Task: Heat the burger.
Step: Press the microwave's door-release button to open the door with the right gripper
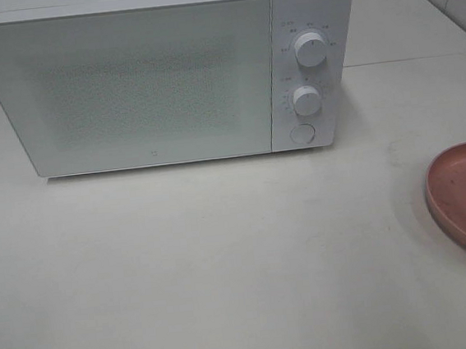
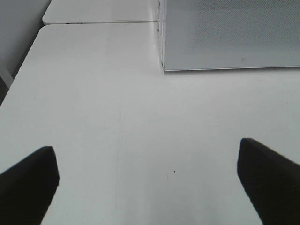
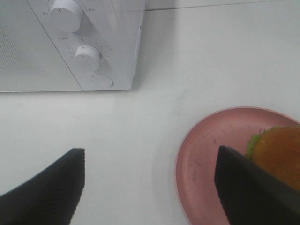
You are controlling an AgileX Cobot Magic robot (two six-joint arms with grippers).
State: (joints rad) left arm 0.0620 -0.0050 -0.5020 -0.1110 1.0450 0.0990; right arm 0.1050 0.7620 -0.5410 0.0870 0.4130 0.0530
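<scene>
Burger (image 3: 276, 150) sits on a pink plate (image 3: 206, 154). Only its golden-brown bun top and a frill of green lettuce show, because one of the right jaws covers the rest. It lies beyond that jaw rather than in the gap between the two. The right jaws are spread wide apart and grip nothing. They hang above the table (image 3: 187, 70), one jaw over the plate and the other over bare table, with the plate's rim crossing the space between them. Ahead of these jaws, on the side away from the burger, stands a white microwave (image 3: 70, 47) with its door shut. It is well apart from the plate, and two round knobs (image 3: 86, 57) and a round button (image 3: 102, 80) sit on its control panel. The left jaws are also wide open and empty, hanging over bare table. The microwave's front corner (image 2: 164, 65) is ahead of them and off to one side. From the high camera the plate lies at the edge of the picture, cut off by the frame, so little of what it carries can be seen there
</scene>
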